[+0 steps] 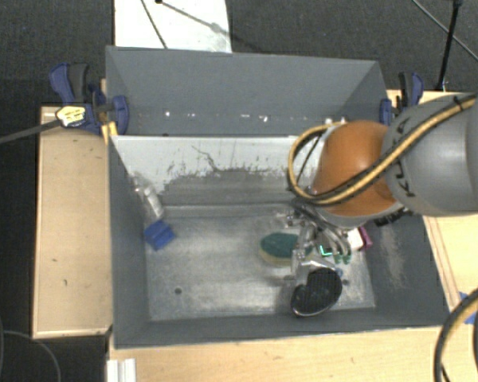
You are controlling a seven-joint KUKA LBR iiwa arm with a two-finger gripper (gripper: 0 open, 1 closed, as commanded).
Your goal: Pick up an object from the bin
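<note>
My gripper (309, 245) hangs low over the right half of the bin floor, under the orange cover of the wrist. A teal rounded thing (276, 247) lies right beside it on its left, partly hidden by the gripper's metal parts. Just in front of the gripper, by the bin's front wall, lies a black oval thing (315, 291). A small magenta thing (360, 237) peeks out to the gripper's right, mostly covered by the arm.
A blue block with a clear, silvery stem (155, 228) lies at the far left of the floor, against the left wall. The arm and its cables cover the bin's right side.
</note>
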